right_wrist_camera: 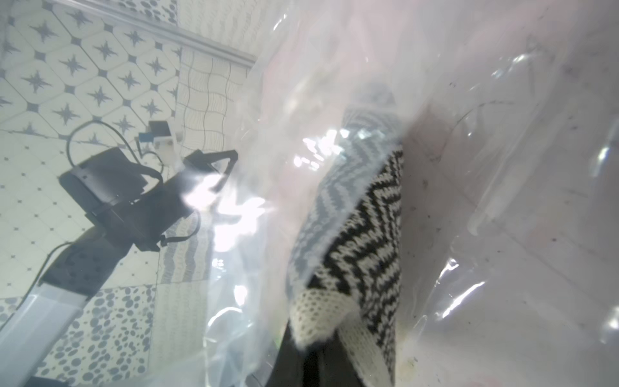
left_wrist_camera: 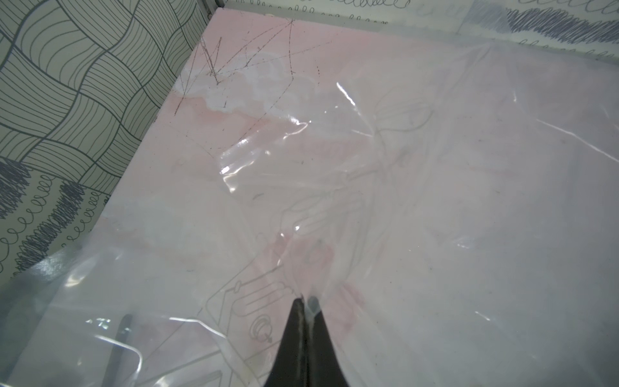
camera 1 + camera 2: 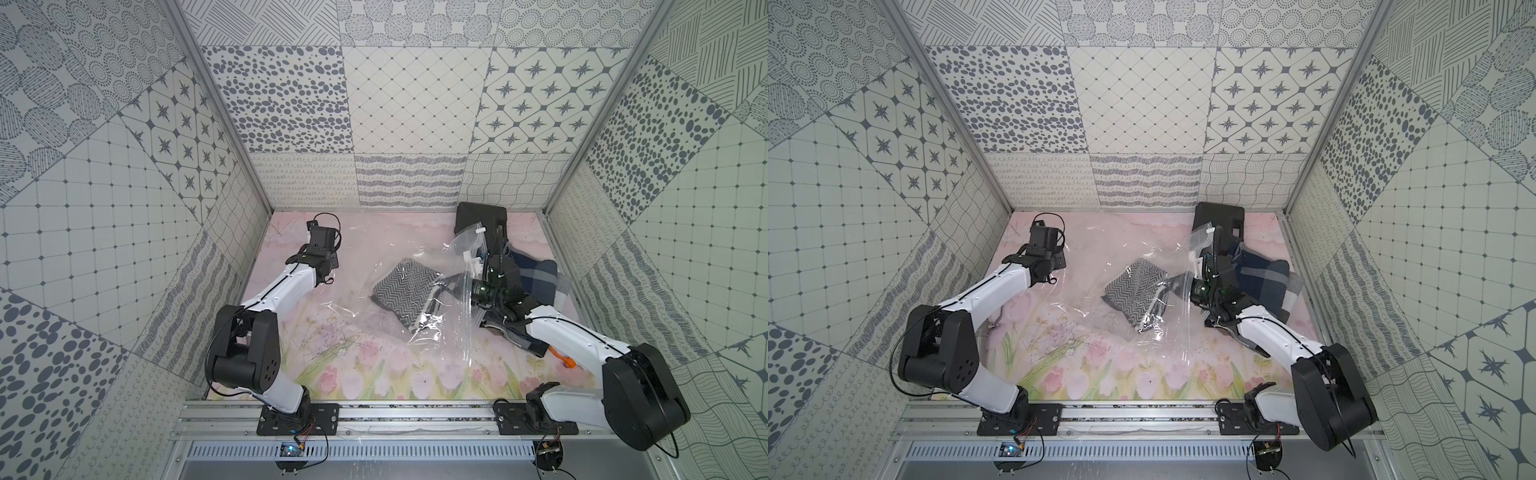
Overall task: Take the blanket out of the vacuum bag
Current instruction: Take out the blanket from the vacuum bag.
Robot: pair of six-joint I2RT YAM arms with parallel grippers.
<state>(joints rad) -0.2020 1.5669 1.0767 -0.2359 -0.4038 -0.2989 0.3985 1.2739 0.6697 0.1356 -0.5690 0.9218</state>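
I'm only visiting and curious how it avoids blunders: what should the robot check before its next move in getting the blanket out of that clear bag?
1. Bag anchored: the left gripper pinches the crinkly see-through plastic vacuum bag, jaws shut on the film. Ok.
2. Blanket gripped: the right gripper clamps the cream edge of the black-and-white zigzag knitted blanket. Ok.
3. Blanket clear of the bag: plastic covers much of it. Not ok.
4. Bag mouth wide enough: cannot tell.
5. Pull path free: a dark blue checked cloth and a black hard case lie close by. Cannot tell.

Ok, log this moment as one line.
left tool: shut on vacuum bag | right tool: shut on blanket corner | blanket: not yet out of bag
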